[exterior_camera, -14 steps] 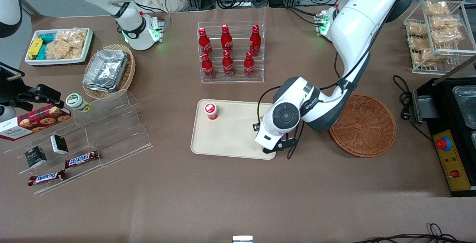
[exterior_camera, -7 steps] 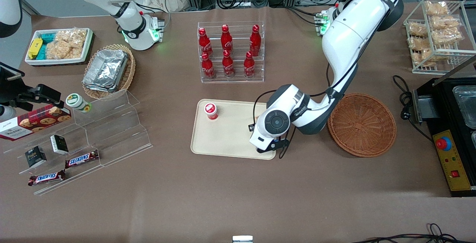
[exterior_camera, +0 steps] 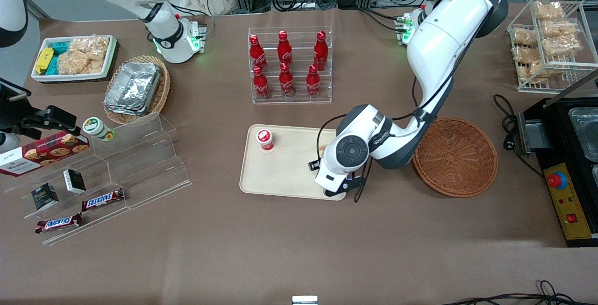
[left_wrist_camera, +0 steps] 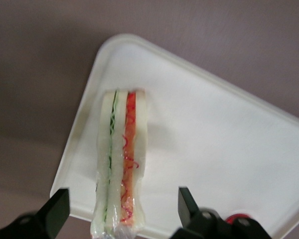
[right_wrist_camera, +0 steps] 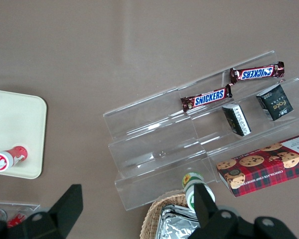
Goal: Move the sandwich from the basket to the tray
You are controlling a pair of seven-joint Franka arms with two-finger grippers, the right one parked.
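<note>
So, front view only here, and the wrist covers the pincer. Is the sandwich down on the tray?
Observer: Yes, by the wrist view: the sandwich rests on the tray, near one corner.
Operator: Is the pincer gripping it?
Observer: No. The pincer is open above the sandwich, fingers apart from the bread on both sides.
Operator: Which way up?
Observer: On edge, filling stripes facing the camera.

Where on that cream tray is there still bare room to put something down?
The middle of the tray is bare, between the small red-capped cup and the sandwich. The sandwich lies near the tray's corner, toward the basket, with the open hand above it, so that end is crowded.
</note>
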